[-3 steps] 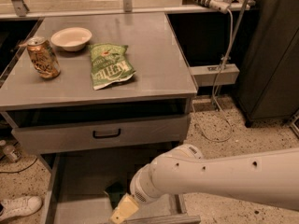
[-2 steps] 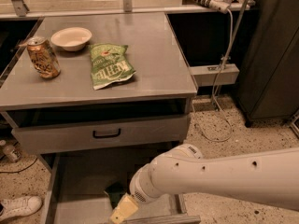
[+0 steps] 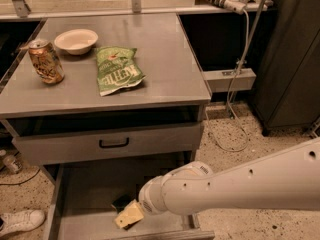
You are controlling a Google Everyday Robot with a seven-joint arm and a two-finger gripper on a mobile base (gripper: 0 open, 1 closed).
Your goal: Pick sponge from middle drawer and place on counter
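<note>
The middle drawer (image 3: pixel 85 194) is pulled open at the bottom of the view, showing its flat grey floor. My white arm reaches in from the right, and my gripper (image 3: pixel 129 215) is low inside the drawer near its front. A small dark patch, which looks like the sponge (image 3: pixel 121 202), lies right at the gripper's tip. I cannot tell whether the two touch. The counter (image 3: pixel 165 59) is the grey top of the cabinet above.
On the counter stand a soda can (image 3: pixel 46 60), a white bowl (image 3: pixel 76 40) and a green chip bag (image 3: pixel 118 70). A closed drawer front with a black handle (image 3: pixel 114 143) sits above the open drawer. A white shoe (image 3: pixel 20 221) lies on the floor at the left.
</note>
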